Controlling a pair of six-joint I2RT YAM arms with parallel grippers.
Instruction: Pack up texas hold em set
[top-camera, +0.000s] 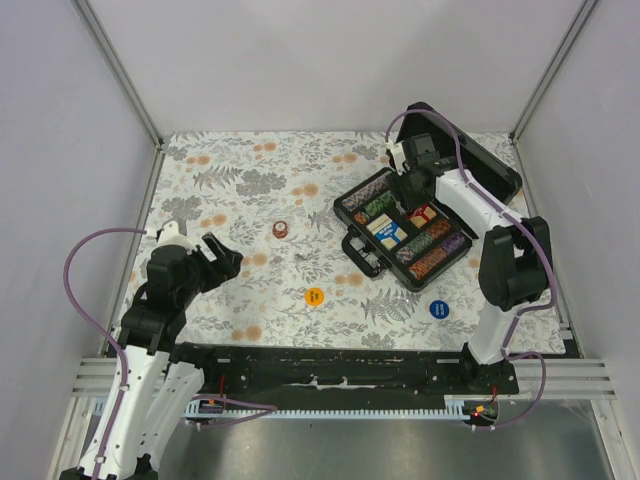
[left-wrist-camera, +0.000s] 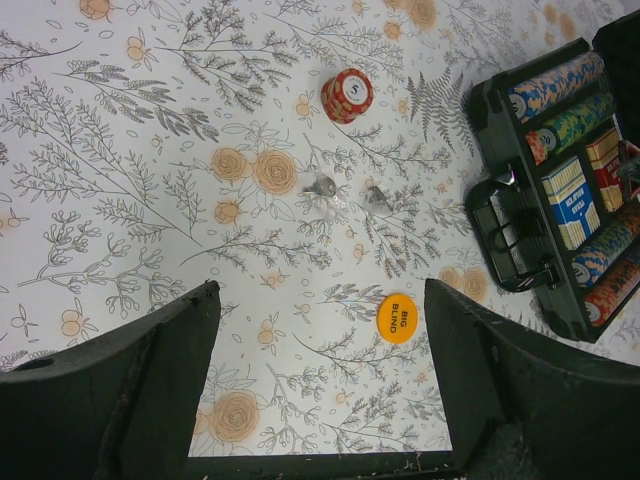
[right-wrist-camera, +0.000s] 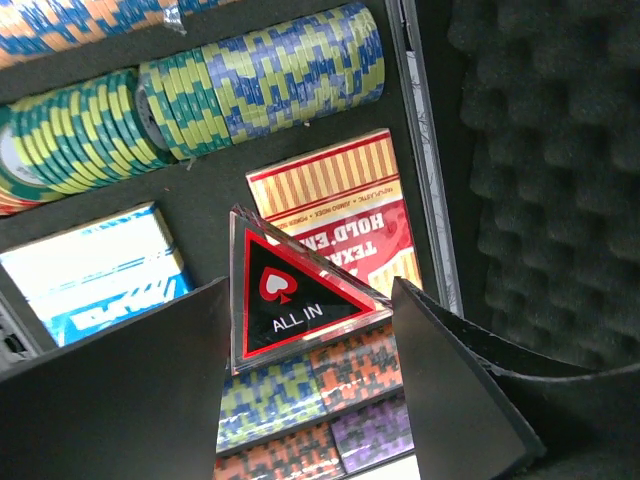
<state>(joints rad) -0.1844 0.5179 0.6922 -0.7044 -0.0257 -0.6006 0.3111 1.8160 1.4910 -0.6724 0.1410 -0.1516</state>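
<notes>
The black rectangular hard case (top-camera: 352, 240) lies open on the right half of the table, with its foam-lined lid (top-camera: 482, 160) folded back flat toward the far right corner. Its tray holds rows of multicoloured chips (right-wrist-camera: 250, 85) set on edge: green-and-yellow, yellow-and-blue, orange and purple. Between the rows sit a red card deck (right-wrist-camera: 335, 195) and a blue-and-white card deck (right-wrist-camera: 95, 265), side by side. The carrying handle faces the near left.

Directly over the tray, the red-edged triangular plaque (right-wrist-camera: 295, 295) marked "ALL IN" is clamped between the two fingers of the right gripper (top-camera: 408, 192). It hangs above the near end of the red deck and the chip row beside it. Whether it touches them cannot be told.

Other pieces lie out on the flower-printed tablecloth (top-camera: 250, 180):
- A short stack of reddish chips (left-wrist-camera: 347, 95) sits left of the case, well apart from it.
- Near that stack are two small silvery bits (left-wrist-camera: 322, 186), too small to identify.
- A round yellow disc (left-wrist-camera: 399, 317) reading "BIG BLIND" rests nearer the front edge.
- A round blue disc (top-camera: 438, 308) lies in front of the case, on the right.

The left gripper (left-wrist-camera: 320, 290) hovers over the left side of the cloth with its fingers spread wide — the yellow disc shows between them, close to the right-hand finger.
</notes>
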